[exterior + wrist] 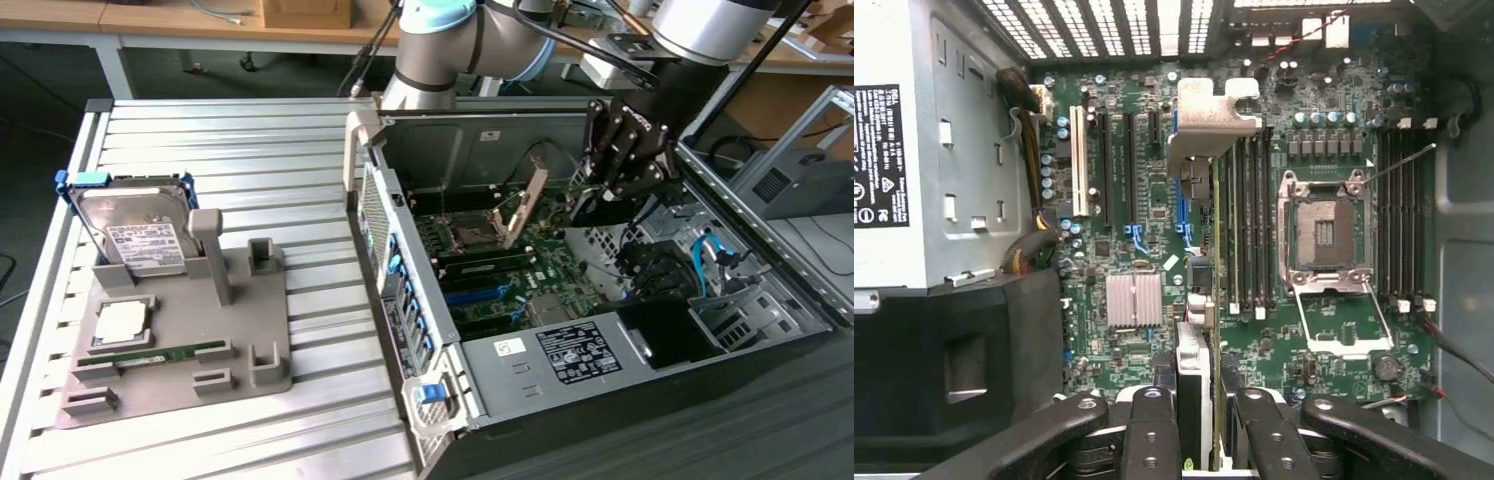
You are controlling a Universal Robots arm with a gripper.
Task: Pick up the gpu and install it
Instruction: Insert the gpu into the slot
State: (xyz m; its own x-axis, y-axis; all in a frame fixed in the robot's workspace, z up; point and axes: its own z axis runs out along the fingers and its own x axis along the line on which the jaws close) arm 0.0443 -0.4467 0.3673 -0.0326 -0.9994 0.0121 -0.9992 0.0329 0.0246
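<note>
My gripper (1206, 405) is shut on the gpu (1196, 370), a thin card seen edge-on between the black fingers (1152, 430). Its silver end bracket (1214, 115) points towards the vented wall of the case. The card hangs above the green motherboard (1154, 350), over the strip between the expansion slots (1119, 165) and the memory slots (1249, 220). In the exterior view my gripper (617, 175) reaches down into the open computer case (561, 350), with the gpu (527, 205) showing as a tan strip just above the board.
An open CPU socket (1324, 230) and a small heatsink (1132, 298) sit on the board, and the power supply (914, 150) fills one side. Outside the case a grey fixture (254, 350) holds a hard drive (134, 235), a CPU (120, 320) and a memory stick (154, 352).
</note>
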